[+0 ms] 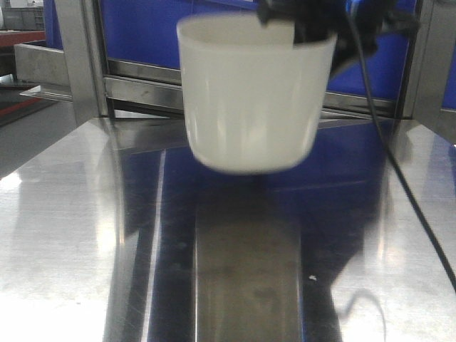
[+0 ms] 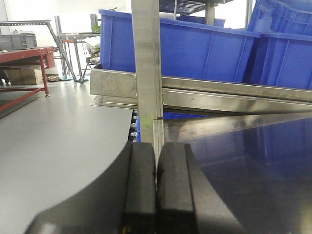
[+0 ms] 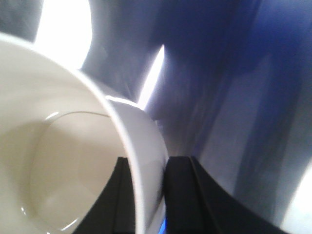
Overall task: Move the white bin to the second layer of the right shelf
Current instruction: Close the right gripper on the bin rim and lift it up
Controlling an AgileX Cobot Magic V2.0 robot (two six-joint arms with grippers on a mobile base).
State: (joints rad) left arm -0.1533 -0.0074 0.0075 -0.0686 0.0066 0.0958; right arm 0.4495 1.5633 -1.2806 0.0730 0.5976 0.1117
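**Bin aloft, pinched by one wall**

The bin (image 1: 249,100) hangs upright, clear above the tabletop (image 1: 64,235); it is in front of the rail (image 1: 142,89) and the crates (image 1: 142,28), and rests on no shelf level. It is blurred in the front view, which suggests it is moving.

The right gripper (image 3: 148,195) grips it by the rim only; one finger is inside the wall and one outside, clamped on the plastic at one side of the mouth. The left gripper (image 2: 156,195) is closed on nothing; its fingers press together near a post (image 2: 146,73) at the table's edge.

The roller level meant to take the bin cannot be made out in these views. I judge the carry to be in hand and the placing not yet begun.

What could go wrong:

- **Slip:** the wall is glossy and tapered, and the grip is off to one side. A quick swing or a sudden stop could let the bin pivot between the fingers or drop onto the steel.
- **Collision:** the rack frame, rail and crates stand close behind. A low or wide path could knock the base or far rim against them and wrench the bin loose.
- **Cable:** a cable (image 1: 399,178) trails down beside the bin; it could snag on a post during the swing to the right.
- **Roll-off:** a sloped roller level will not hold a smooth, rounded base well; released too early or tilted, the bin may roll or tip.
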